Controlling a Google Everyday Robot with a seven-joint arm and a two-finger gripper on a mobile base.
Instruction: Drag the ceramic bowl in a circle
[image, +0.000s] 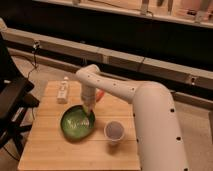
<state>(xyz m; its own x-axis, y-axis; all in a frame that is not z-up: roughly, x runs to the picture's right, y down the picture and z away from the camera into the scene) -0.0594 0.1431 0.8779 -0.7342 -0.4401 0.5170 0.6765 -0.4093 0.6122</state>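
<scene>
Gripper (89, 110) of mine sits at the end of my white arm, pressed down at the far right rim of the wide, shallow, glossy green ceramic bowl (77, 123); whether it pinches that rim or only bears on it I cannot tell, since the wrist hides the tip from this view.

The bowl lies directly under and to the near left of my gripper, flat on the pale wooden slatted table (50, 150), roughly at the table's middle. I judge the dragging to be under way, because I am engaged with the bowl, but nothing on the table marks a path, so how much of the circle is traced and how much remains I cannot read from here.

Outward from the gripper: to the near right stands a small pale paper-like cup (114, 131), near the bowl's rim but apart from it. This is the closest obstacle, and a sweep to that side would probably knock it. To the far left stands a small white bottle (62, 92), near the table's far edge and well apart from the bowl. An orange item (99, 94) shows just behind my wrist.

The widest open wood lies to the near left of the bowl. The left edge borders a dark chair (12, 95).
</scene>
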